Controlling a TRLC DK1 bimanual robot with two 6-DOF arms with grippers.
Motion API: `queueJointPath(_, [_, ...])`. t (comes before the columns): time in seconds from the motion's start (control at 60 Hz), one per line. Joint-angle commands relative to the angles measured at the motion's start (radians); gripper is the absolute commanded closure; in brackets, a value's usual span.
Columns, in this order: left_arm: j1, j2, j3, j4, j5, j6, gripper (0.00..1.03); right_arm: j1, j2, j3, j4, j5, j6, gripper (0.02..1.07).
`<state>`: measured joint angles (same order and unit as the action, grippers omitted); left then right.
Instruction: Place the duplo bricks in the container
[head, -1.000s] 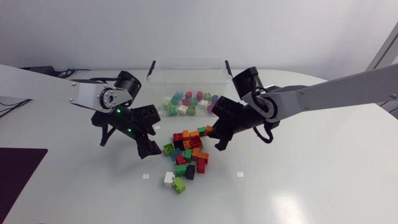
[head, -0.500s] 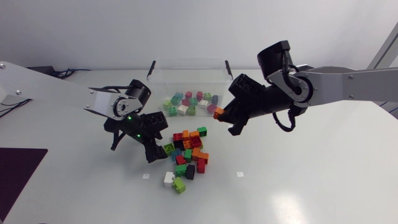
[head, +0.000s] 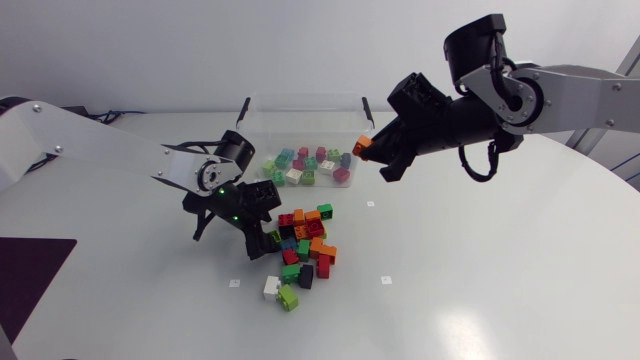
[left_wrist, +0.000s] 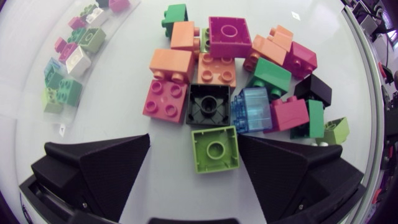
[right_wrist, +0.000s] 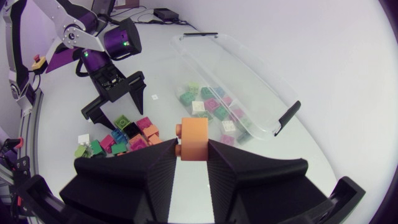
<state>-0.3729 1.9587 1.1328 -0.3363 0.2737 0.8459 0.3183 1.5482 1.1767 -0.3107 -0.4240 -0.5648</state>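
1 white table (head: 480, 260), likely round: left fingers (left_wrist: 93, 168) apart, right fingers (right_wrist: 137, 174) tight around orange brick (right_wrist: 194, 138).

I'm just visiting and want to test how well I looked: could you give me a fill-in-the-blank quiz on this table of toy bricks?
1. The carried brick, gripped from both sides by the right jaws, is coloured ___.
2. The left jaws, with a lime brick lying between them, stand ___.
3. The upturned brick just ahead of that lime brick is coloured ___.

Missing words: orange; open; black.
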Motion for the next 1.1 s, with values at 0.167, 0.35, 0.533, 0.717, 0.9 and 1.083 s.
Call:
queueJointPath(0.167, [-0.037, 0.065, 0.016, 0.013, -0.007, -0.002, 0.34, -0.019, 0.069, 0.087, 0.065, -0.021, 0.071, 0.91])
queueJointPath(0.35, [-0.031, 0.055, 0.021, -0.010, -0.008, 0.005, 0.73, -0.022, 0.148, 0.172, 0.090, -0.021, 0.100, 0.91])
queueJointPath(0.533, [-0.011, -0.011, -0.001, -0.058, -0.008, 0.030, 0.74, -0.030, 0.233, 0.248, 0.140, -0.016, 0.129, 0.91])
queueJointPath(0.717, [0.014, -0.118, -0.005, -0.112, -0.008, 0.047, 0.74, -0.033, 0.320, 0.336, 0.151, -0.012, 0.146, 0.91])
queueJointPath(0.9, [0.046, -0.225, 0.013, -0.158, -0.005, 0.055, 0.74, -0.025, 0.382, 0.402, 0.151, -0.002, 0.154, 0.91])
queueJointPath(1.083, [0.071, -0.287, 0.042, -0.208, 0.009, 0.067, 0.74, -0.010, 0.435, 0.452, 0.151, 0.010, 0.157, 0.91])
